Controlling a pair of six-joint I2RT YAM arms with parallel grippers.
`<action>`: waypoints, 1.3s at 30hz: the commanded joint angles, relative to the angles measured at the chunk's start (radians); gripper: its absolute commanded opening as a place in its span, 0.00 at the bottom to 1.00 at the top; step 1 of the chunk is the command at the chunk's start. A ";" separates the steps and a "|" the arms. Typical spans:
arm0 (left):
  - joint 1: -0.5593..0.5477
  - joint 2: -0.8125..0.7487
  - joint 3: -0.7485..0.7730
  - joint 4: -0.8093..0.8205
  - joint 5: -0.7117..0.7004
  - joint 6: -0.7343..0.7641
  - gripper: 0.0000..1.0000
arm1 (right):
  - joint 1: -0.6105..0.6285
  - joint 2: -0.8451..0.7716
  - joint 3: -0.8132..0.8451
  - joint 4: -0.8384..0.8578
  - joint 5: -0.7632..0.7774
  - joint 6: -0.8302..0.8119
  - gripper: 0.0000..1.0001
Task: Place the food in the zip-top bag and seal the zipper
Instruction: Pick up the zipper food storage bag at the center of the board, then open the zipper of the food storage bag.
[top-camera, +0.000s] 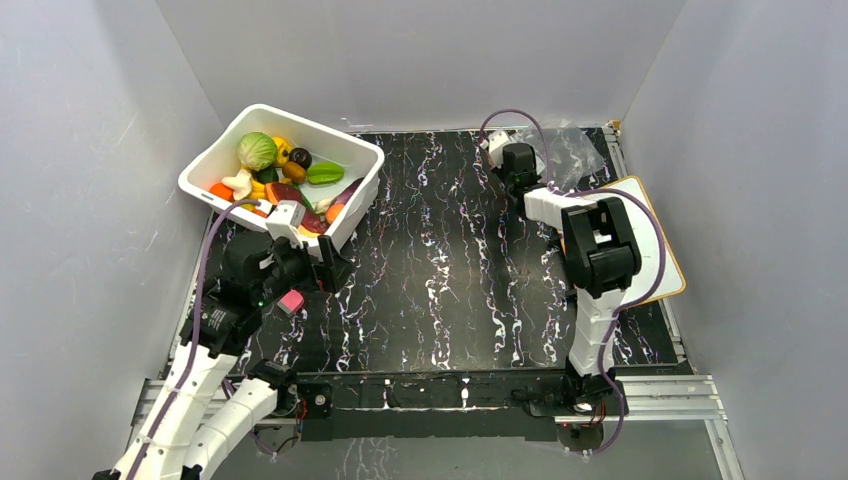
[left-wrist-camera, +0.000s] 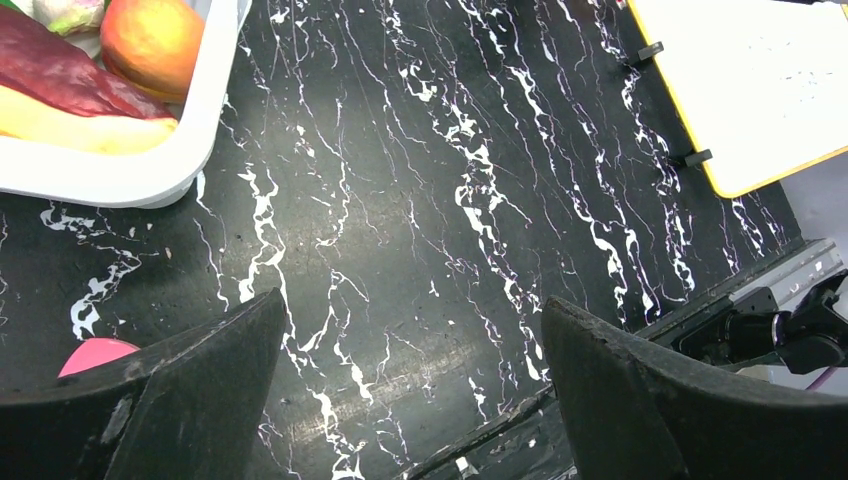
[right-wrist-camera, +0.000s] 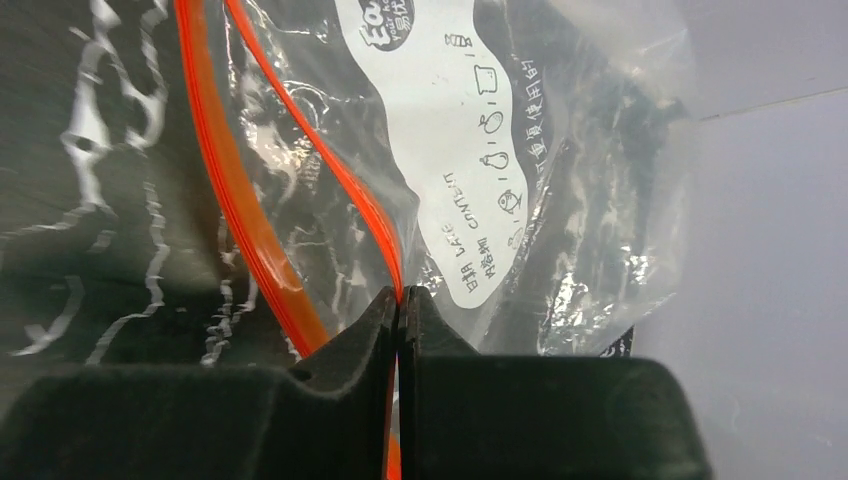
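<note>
The food, among it a pale-green cabbage (top-camera: 257, 150), lies piled in a white bin (top-camera: 300, 122) at the far left. An orange-red fruit (left-wrist-camera: 150, 40) and a dark red piece (left-wrist-camera: 60, 75) show in the left wrist view. My left gripper (top-camera: 330, 262) (left-wrist-camera: 415, 300) hangs open over bare table beside the bin, holding nothing. The clear zip-top bag (top-camera: 572, 145) (right-wrist-camera: 560, 200) lies at the far right. Its mouth gapes, with one zipper strip (right-wrist-camera: 240, 200) lying apart. My right gripper (top-camera: 505, 160) (right-wrist-camera: 402, 295) is shut on the other zipper strip (right-wrist-camera: 340, 170).
A white board with a yellow edge (top-camera: 655, 240) (left-wrist-camera: 760, 80) lies on the right, partly under the right arm. Grey walls close in the black marbled table (top-camera: 450, 270) on three sides. A metal rail (top-camera: 650, 395) runs along the near edge.
</note>
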 joint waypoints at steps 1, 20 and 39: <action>0.006 0.001 0.042 -0.031 -0.023 -0.013 0.98 | 0.054 -0.143 0.041 -0.053 -0.046 0.168 0.00; 0.006 0.122 0.050 0.146 0.133 -0.162 0.94 | 0.282 -0.532 -0.050 -0.464 -0.201 0.708 0.00; -0.007 0.316 0.032 0.479 0.290 -0.379 0.93 | 0.553 -0.669 -0.062 -0.596 -0.373 1.168 0.00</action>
